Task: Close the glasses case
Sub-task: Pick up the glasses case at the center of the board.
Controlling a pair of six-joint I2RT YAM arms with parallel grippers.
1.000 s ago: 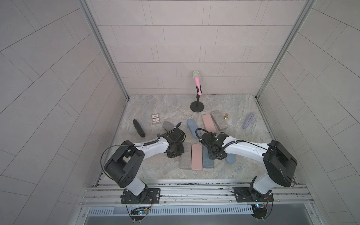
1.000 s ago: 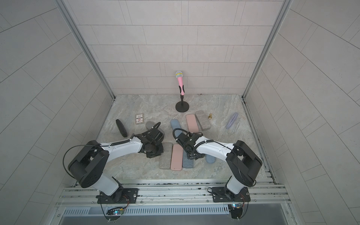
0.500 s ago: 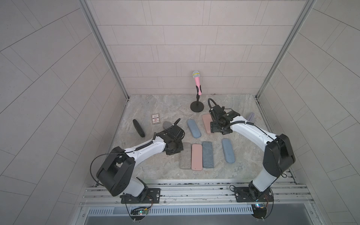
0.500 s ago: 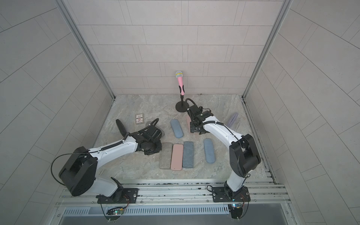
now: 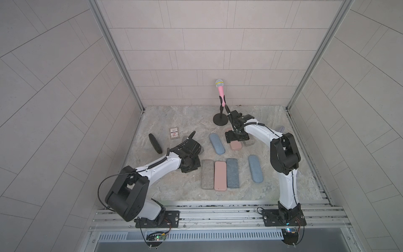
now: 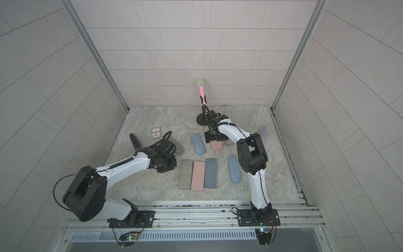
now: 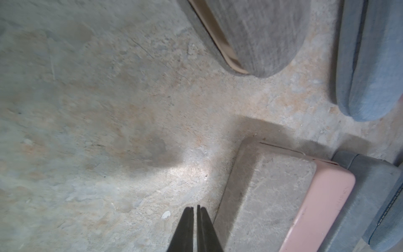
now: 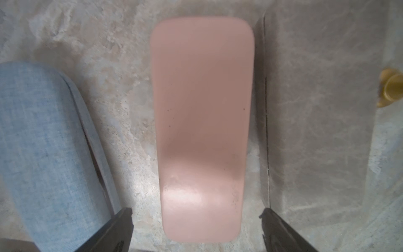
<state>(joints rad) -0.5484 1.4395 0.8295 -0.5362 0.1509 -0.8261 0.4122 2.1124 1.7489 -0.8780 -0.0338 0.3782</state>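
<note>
Plainly, right gripper (image 8: 196, 210) spreads wide astride the pink case (image 8: 202, 104); left gripper (image 7: 195, 207) pinched together, empty.

Pink mic (image 5: 220, 91) on black stand (image 5: 219, 120) by back wall, card pkg (image 5: 174, 133) well apart.

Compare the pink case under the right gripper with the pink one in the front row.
The rear pink case lies apart from its neighbours, table showing along both long sides; the front-row pink case sits tight between a grey case and a blue-grey case. The right gripper is over the rear one, jaws open either side of its end; nothing is over the front-row one. Both are pink, rounded, lying flat, apparently closed.
</note>
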